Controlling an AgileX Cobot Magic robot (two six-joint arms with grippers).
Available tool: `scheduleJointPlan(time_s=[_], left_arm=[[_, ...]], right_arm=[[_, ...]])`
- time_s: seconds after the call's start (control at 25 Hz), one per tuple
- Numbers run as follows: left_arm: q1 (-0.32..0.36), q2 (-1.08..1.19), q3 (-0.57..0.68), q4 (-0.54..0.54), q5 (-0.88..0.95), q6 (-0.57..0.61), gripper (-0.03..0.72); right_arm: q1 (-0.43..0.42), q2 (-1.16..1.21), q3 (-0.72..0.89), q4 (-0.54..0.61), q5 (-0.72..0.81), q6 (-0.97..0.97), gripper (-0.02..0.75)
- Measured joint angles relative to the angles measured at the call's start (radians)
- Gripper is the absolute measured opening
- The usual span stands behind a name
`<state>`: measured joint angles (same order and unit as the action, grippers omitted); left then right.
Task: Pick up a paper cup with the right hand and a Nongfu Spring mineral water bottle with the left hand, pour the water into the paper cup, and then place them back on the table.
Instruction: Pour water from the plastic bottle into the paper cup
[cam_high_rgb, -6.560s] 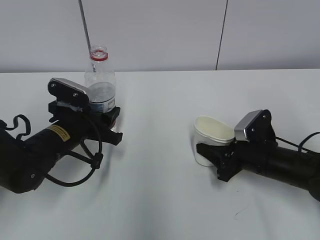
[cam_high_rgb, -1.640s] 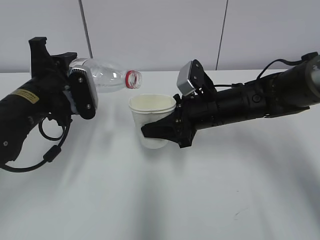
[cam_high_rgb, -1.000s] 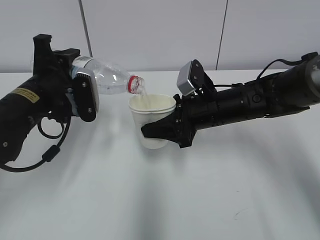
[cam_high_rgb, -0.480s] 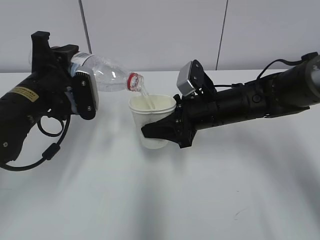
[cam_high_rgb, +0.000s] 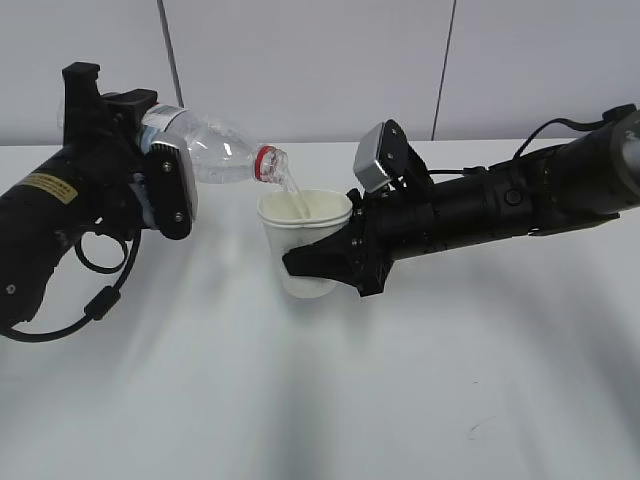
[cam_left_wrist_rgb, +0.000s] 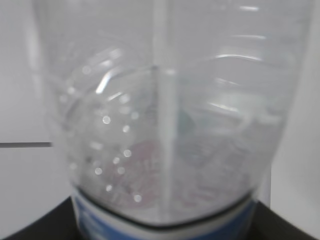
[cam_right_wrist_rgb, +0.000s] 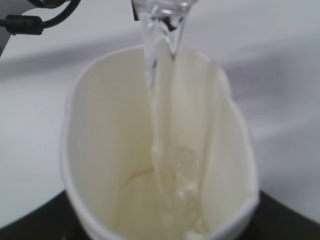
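My left gripper is shut on the clear water bottle, tipped so its red-ringed mouth points down to the right over the paper cup. A thin stream of water runs from the mouth into the cup. My right gripper is shut on the off-white cup and holds it upright above the white table. In the left wrist view the bottle fills the frame, with drops inside. The right wrist view looks into the cup, squeezed oval, with water pooling at its bottom.
A grey panelled wall stands behind the table. A small dark scuff mark lies near the front right. The left arm's black cable loop hangs below its wrist.
Over the last second the bottle held its tilt and the stream kept running into the cup. Both arms have held their places.
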<state>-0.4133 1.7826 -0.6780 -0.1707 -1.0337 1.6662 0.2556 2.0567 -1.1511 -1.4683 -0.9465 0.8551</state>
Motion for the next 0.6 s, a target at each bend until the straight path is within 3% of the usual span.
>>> scheduleJointPlan(time_s=[0.6], left_arm=[[0.000,0.000,0.000,0.000,-0.004,0.000,0.367]], right_arm=[[0.000,0.000,0.000,-0.004,0.000,0.000,0.388]])
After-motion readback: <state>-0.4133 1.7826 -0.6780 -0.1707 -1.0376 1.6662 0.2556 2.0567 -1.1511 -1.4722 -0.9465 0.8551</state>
